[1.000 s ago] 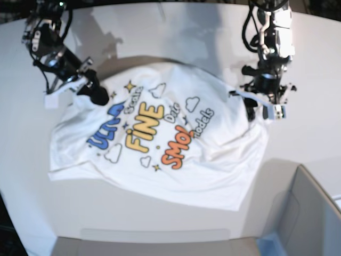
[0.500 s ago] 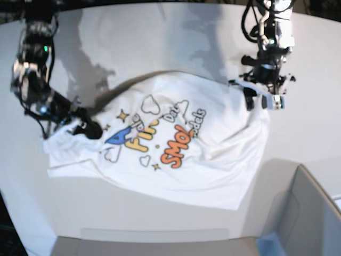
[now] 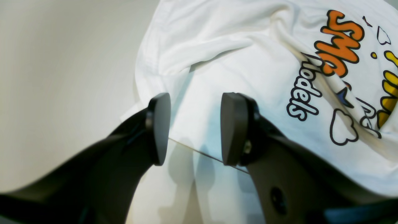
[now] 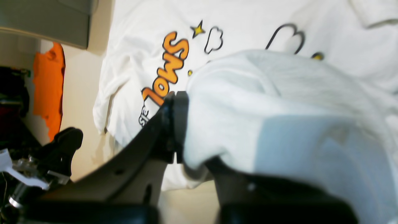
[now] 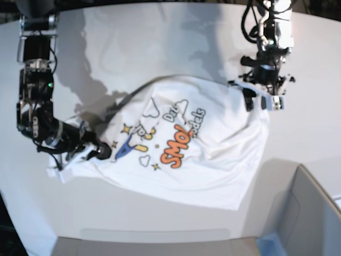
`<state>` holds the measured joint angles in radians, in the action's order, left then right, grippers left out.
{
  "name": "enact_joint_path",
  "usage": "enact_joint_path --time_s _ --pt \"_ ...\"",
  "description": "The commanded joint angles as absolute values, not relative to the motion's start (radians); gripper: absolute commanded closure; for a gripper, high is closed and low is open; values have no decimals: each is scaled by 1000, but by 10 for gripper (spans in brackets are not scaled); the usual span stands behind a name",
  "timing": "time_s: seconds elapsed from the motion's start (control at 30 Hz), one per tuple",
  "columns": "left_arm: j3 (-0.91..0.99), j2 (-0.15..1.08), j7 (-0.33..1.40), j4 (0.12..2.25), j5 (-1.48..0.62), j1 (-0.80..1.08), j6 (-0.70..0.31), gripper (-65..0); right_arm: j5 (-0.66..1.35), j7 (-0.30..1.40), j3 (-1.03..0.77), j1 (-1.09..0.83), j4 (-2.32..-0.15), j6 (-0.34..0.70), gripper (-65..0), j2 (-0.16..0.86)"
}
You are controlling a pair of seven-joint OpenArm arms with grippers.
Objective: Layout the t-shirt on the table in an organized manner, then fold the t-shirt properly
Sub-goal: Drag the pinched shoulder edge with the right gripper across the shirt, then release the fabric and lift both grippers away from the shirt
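The white t-shirt (image 5: 213, 144) lies rumpled on the white table (image 5: 160, 42), print up, with orange "SMOL" showing and the blue and yellow words mostly folded under. My right gripper (image 5: 102, 152) is at the shirt's left side, shut on a bunch of its fabric (image 4: 279, 109), which drapes over one finger in the right wrist view (image 4: 186, 102). My left gripper (image 5: 258, 101) is at the shirt's far right corner. It is open in the left wrist view (image 3: 196, 105), with its fingers just above the shirt's edge (image 3: 248, 62). The neck tag is hidden.
A grey box (image 5: 309, 213) stands at the table's near right corner and also shows in the right wrist view (image 4: 46, 15). Something orange (image 4: 46, 87) lies beyond the table edge. Bare tabletop surrounds the shirt on the far and left sides.
My right gripper has moved down the view's left side towards the near edge, dragging the shirt's left part with it and folding the blue and yellow print under. My left gripper has barely moved.
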<state>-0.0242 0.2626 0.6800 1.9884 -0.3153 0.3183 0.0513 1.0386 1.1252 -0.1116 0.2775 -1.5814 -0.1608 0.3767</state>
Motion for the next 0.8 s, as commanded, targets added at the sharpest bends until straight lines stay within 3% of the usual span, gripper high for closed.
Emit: enact_joint_path --time_s 0.0,0.2,0.3,0.4,0.77 --pt "-24 269 656 2006 -314 315 50 -252 1050 1115 -119 300 -1600 -156 -80 386" --pt "-25 269 656 2006 -314 315 50 -252 1050 1119 -120 298 -1600 -157 -421 386" --pt "-25 269 656 2006 -314 315 50 -252 1052 1121 -120 297 -1603 -156 -524 386" --pt "-25 271 656 2006 -314 326 50 -252 1052 1118 -120 291 -1641 -156 -549 386" --pt "-25 271 656 2018 -314 338 45 -252 1055 1122 -294 162 -1741 -156 -477 390"
